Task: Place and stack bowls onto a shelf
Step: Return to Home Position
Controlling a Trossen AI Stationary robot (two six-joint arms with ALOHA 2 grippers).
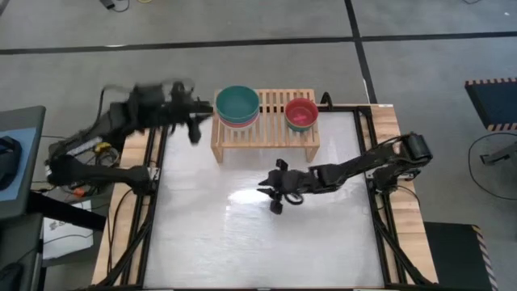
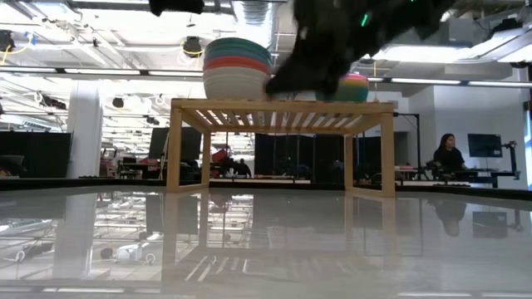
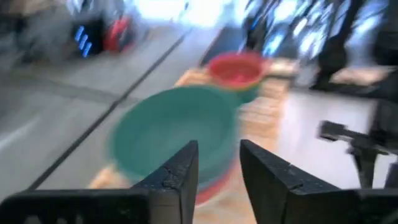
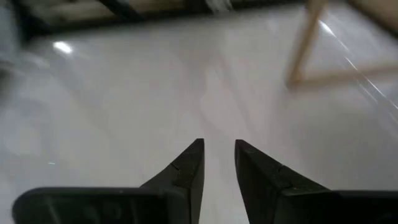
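On the shelf (image 1: 275, 100), the teal-topped stack (image 1: 237, 103) stands just beside the left jaws, the red-topped stack (image 1: 301, 113) beyond the right jaws, which hang over the desk (image 1: 258, 242). Both jaws stand slightly parted, seemingly empty; stacking looks finished.

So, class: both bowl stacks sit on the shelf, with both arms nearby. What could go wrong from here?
1. The left claw is close beside the tall stack topped by the teal bowl; pulling away, it might clip and topple it.
2. The right claw hangs low before the shelf; a careless swing could bump it.
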